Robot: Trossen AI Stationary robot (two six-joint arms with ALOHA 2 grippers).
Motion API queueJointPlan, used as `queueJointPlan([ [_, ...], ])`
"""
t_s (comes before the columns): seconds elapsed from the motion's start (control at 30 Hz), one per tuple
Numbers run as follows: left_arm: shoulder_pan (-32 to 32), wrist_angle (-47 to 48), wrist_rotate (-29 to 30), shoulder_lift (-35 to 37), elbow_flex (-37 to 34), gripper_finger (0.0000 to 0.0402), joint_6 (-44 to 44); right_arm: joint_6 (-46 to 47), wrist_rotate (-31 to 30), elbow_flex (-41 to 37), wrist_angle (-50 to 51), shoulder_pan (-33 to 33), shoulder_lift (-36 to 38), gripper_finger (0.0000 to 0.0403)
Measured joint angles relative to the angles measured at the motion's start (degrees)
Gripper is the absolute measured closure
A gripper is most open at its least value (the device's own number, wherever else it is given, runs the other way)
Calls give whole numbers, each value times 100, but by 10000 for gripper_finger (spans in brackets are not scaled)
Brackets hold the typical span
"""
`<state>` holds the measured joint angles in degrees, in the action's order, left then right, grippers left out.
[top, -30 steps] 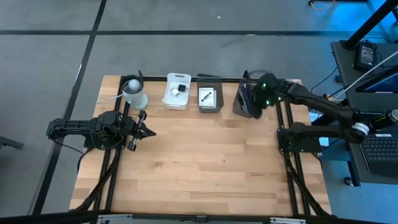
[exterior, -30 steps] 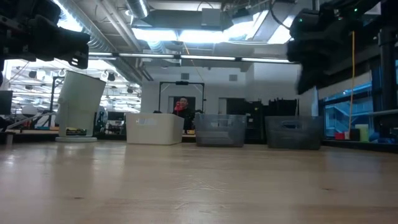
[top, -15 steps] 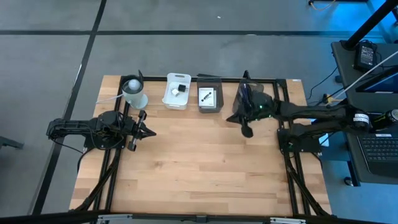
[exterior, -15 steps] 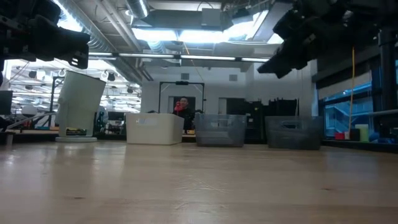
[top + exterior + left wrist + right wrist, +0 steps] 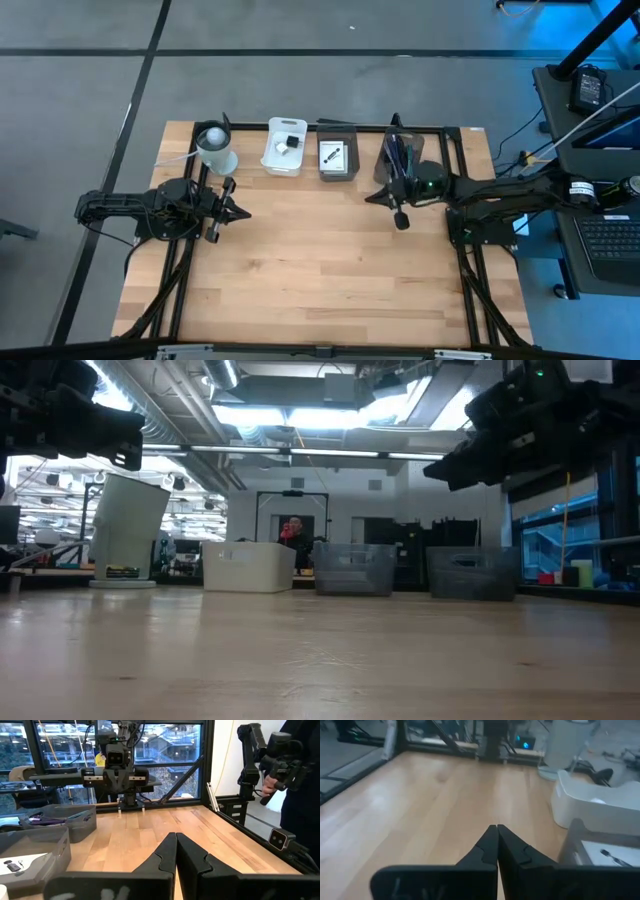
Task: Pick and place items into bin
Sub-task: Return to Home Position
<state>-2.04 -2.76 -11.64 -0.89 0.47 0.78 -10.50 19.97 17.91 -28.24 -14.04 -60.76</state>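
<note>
Three bins stand in a row at the table's far edge. The white bin [image 5: 283, 147] holds tiny black and white pieces. The grey bin [image 5: 336, 158] holds a white card with a black marker [image 5: 612, 854] on it. The dark bin [image 5: 400, 152] holds purple and teal pens [image 5: 47, 818]. My right gripper [image 5: 372, 197] hangs shut and empty above the table, just on the near side of the dark bin, pointing toward the table's left edge. My left gripper [image 5: 244, 212] waits shut and empty at the left side, pointing level toward the right.
A white cup-like holder [image 5: 216, 150] stands at the far left corner. Bare wooden tabletop [image 5: 320, 270] stretches across the middle and near side. A person in dark clothes [image 5: 295, 775] stands beyond the table's edge, and another person [image 5: 290, 530] shows far off in the room.
My right gripper has drawn back from above the dark bin toward the table's near edge and a little left, staying at about the same height. It has tipped up from pointing down into the bin to pointing nearly level toward the left.
</note>
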Motion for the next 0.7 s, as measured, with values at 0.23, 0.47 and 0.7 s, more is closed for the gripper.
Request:
queueJointPlan([
  [0.23, 0, 0, 0, 0, 0, 400, 0, 430, 116, -568, -164, 0, 590, 402],
  [0.47, 0, 0, 0, 0, 0, 400, 0, 904, 114, -1198, -146, -2, 1729, 403],
  [0.7, 0, 0, 0, 0, 0, 400, 0, 1639, 158, -1752, 123, -2, 2925, 403],
])
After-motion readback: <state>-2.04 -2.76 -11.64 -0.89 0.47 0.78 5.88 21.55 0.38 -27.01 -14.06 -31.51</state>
